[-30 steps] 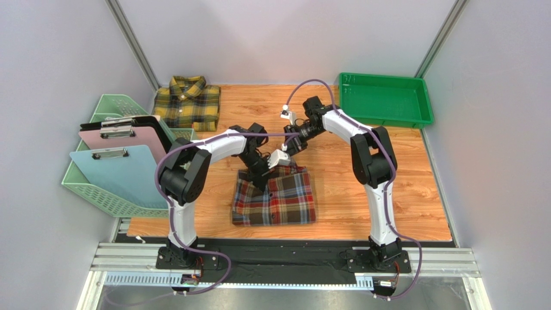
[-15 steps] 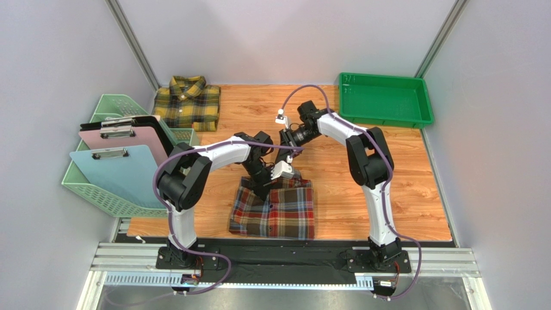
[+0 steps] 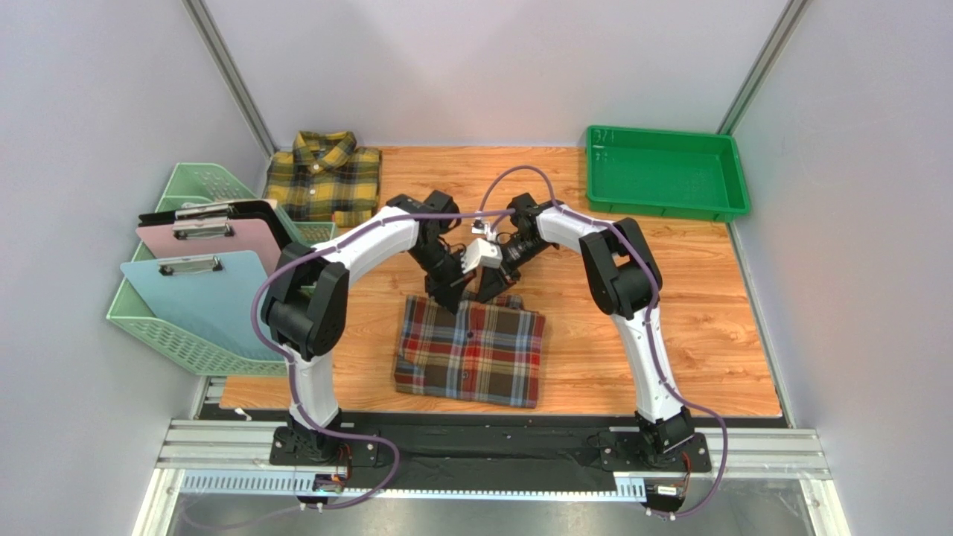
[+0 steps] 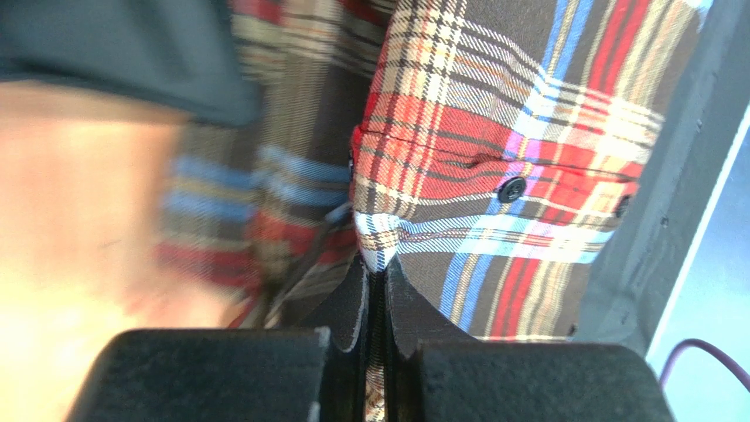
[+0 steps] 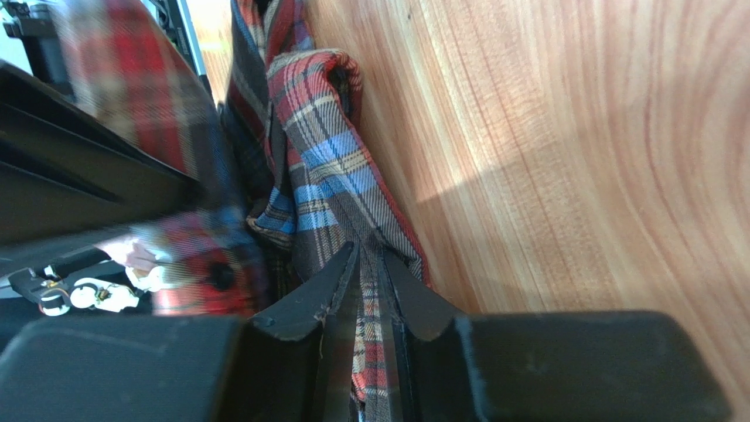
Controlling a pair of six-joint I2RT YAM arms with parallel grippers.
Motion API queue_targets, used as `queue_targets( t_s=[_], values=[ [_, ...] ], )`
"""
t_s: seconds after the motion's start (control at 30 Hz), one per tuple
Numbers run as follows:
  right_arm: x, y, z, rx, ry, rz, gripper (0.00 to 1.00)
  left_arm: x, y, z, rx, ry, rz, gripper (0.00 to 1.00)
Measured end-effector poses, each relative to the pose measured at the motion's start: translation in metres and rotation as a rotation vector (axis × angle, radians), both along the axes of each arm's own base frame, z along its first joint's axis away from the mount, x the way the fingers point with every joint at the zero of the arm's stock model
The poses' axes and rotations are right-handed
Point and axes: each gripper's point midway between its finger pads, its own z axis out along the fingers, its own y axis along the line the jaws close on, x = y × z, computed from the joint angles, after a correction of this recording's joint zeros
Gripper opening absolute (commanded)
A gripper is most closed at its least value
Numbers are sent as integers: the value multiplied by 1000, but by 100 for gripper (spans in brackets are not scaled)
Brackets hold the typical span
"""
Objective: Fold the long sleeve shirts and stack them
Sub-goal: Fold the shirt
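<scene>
The red, brown and blue plaid shirt (image 3: 470, 355) lies folded on the wooden table, a little askew. Both grippers meet at its far edge. My left gripper (image 3: 452, 295) is shut on a pinch of that plaid cloth (image 4: 493, 132), which runs between its fingertips (image 4: 377, 268). My right gripper (image 3: 490, 290) is shut on a fold of the same shirt (image 5: 326, 167), with fabric running down between its pads (image 5: 368, 257). The yellow and dark check shirt (image 3: 324, 179) lies folded, collar up, at the far left corner, away from both grippers.
A green tray (image 3: 716, 207) stands at the far right. A mint basket (image 3: 185, 335) holding pink, blue and black clipboards (image 3: 207, 262) stands against the left wall. Grey walls close in on three sides.
The left gripper has risen and the right one has come down at the shirt's far edge. The red shirt has slid slightly toward me and turned a little. The right jaws have tightened on the cloth.
</scene>
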Motion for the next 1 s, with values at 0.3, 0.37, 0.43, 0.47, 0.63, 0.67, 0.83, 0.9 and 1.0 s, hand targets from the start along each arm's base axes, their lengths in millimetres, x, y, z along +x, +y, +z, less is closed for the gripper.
queue_targets(
  t_s=[0.3,0.37,0.43,0.47,0.63,0.67,0.83,0.9,1.0],
  values=[
    [0,-3,0,6,-16,15,20,34,-2,14,-14,-54,40,0],
    [1,-4,0,7,-20,13,20,36,-2,13,-9,-54,42,0],
    [2,-5,1,7,-21,13,20,38,-2,11,-6,-58,47,0],
    [3,-5,1,6,-22,13,20,40,-3,10,-6,-61,51,0],
    [10,-6,2,5,-38,6,24,52,-4,2,-1,-77,88,0],
    [12,-7,2,5,-40,3,25,55,-4,-1,4,-82,96,1],
    [37,-13,13,-6,-80,-41,37,67,-3,-21,41,-66,141,20],
    [56,-21,21,-8,-108,-83,41,73,-3,-28,53,-47,172,28],
    [83,-47,34,-20,-145,-164,42,84,2,-29,54,-30,238,39]
  ],
)
